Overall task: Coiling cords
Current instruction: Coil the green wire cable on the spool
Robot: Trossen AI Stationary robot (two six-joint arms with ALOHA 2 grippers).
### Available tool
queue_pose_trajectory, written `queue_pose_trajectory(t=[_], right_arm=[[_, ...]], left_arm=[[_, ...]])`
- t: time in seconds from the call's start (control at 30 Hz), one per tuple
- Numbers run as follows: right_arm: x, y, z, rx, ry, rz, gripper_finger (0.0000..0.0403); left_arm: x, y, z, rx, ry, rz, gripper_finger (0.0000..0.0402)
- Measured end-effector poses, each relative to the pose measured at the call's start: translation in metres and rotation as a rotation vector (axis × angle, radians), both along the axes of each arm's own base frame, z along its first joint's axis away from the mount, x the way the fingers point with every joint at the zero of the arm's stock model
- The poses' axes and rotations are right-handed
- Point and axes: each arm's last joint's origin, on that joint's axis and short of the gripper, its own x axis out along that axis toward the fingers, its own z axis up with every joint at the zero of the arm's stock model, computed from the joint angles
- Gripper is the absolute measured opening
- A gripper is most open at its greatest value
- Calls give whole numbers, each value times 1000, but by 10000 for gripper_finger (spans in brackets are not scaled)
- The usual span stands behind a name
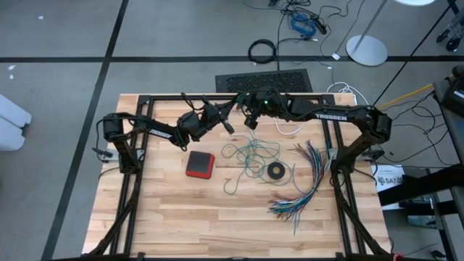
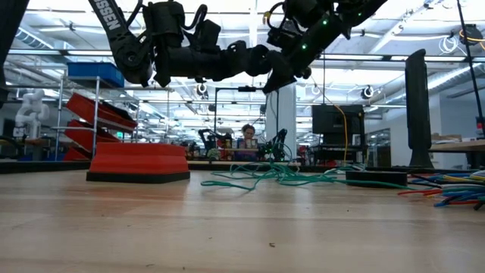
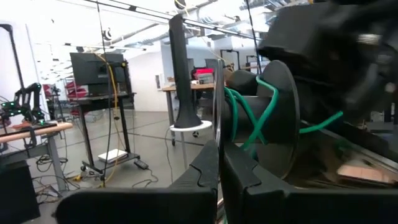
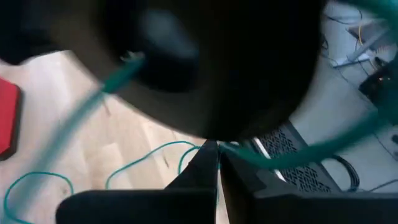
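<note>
The coiling looks barely begun; a few turns of the teal-green cord point(image 3: 249, 121) sit on a black spool point(image 3: 283, 118) raised between the arms at the table's far edge, while most of that cord point(image 1: 250, 156) lies loose mid-table; the white cord point(image 1: 290, 130) lies uncoiled by the far edge. The left gripper point(image 1: 228, 125) is up beside the spool, jaws pressed together on a thin edge, probably the spool's rim, though the wrist view is poor; the right gripper point(image 1: 250, 119), jaws closed too, meets it there. Across the pale wooden table point(image 1: 145, 217): a red block point(image 1: 200, 164), a black ring point(image 1: 275, 171), fanned multicoloured wires point(image 1: 308, 181); beyond, a grey-floored workshop with shelving and a seated person point(image 2: 248, 136)
</note>
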Motion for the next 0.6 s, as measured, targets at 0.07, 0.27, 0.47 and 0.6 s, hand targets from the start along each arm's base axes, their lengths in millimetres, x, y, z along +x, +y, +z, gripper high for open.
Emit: queue_pose_trajectory(t=[0.07, 0.27, 0.47, 0.6], right_arm=[[-4, -5, -2, 21, 16, -10, 0], [-12, -18, -4, 43, 42, -48, 0], [-23, -31, -9, 66, 96, -95, 0], [-30, -40, -11, 73, 128, -120, 0]], left_arm=[[0, -1, 1, -2, -9, -19, 2], [0, -1, 2, -15, -34, -37, 2], [1, -3, 3, -6, -42, -64, 2], [1, -4, 3, -6, -40, -66, 2]])
